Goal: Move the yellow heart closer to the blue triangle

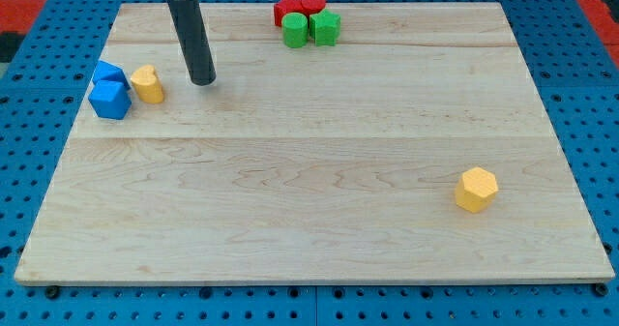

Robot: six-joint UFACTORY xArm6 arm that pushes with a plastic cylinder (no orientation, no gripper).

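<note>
The yellow heart lies at the board's left side, touching or almost touching two blue blocks. One blue block sits at its upper left and the other blue block at its lower left; I cannot tell which one is the triangle. My tip rests on the board just to the right of the yellow heart, a small gap apart. The dark rod rises from it toward the view's top.
Two red blocks and two green blocks cluster at the top middle. A yellow hexagon lies at the lower right. The wooden board sits on a blue pegboard.
</note>
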